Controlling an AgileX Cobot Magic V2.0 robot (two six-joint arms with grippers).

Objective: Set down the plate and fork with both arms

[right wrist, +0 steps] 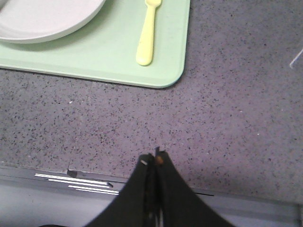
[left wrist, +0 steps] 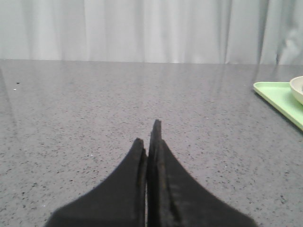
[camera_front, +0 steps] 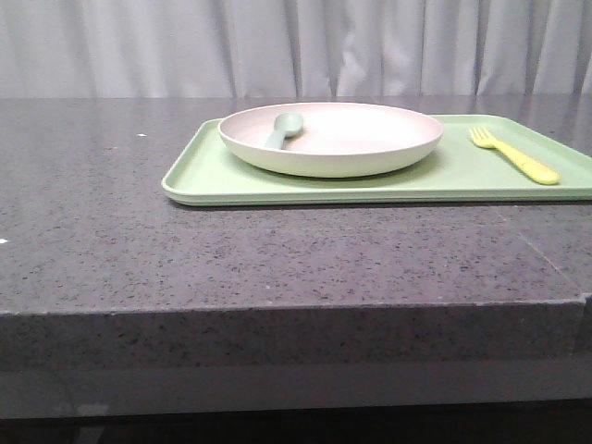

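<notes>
The off-white plate (camera_front: 331,139) rests on a light-green tray (camera_front: 213,171), and its edge shows in the right wrist view (right wrist: 42,21) and the left wrist view (left wrist: 298,90). A pale-yellow fork (camera_front: 514,154) lies on the tray to the right of the plate, its handle toward the front (right wrist: 147,40). My left gripper (left wrist: 147,137) is shut and empty, low over bare countertop well left of the tray. My right gripper (right wrist: 152,161) is shut and empty above the counter's front edge, short of the tray's near right corner. Neither gripper shows in the front view.
A muted-green spoon (camera_front: 283,129) lies inside the plate at its left. The tray (right wrist: 118,61) sits on a dark speckled stone counter (camera_front: 139,250) with a front edge (camera_front: 277,310). A pale curtain (camera_front: 296,46) hangs behind.
</notes>
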